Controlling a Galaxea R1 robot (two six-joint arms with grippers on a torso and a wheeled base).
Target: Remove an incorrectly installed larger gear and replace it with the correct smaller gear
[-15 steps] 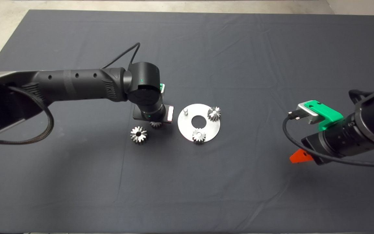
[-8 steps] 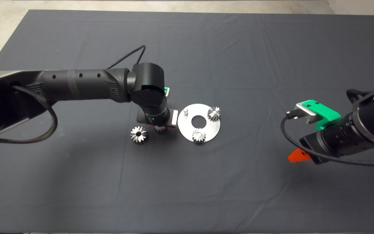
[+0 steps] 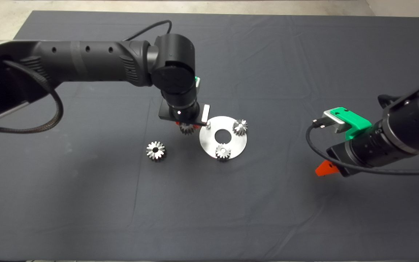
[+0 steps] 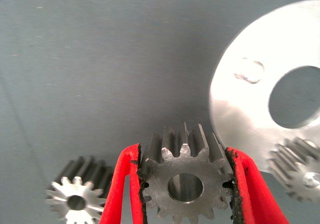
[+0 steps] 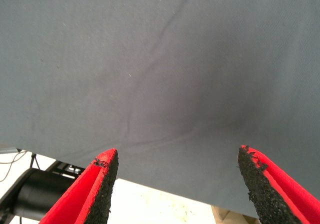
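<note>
The left gripper (image 4: 185,184) clamps the smaller gear (image 4: 184,184), dull silver, seemingly clear of the mat, beside the round plate (image 3: 209,143); the right gripper (image 5: 177,189) hangs open.

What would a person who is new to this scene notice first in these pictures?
First, the left end effector near the mat's middle, shut on a small gear held beside the round plate. That plate carries two gears and one bare pin. The larger gear lies alone on the mat, and the right end effector hangs open at the right side.
</note>
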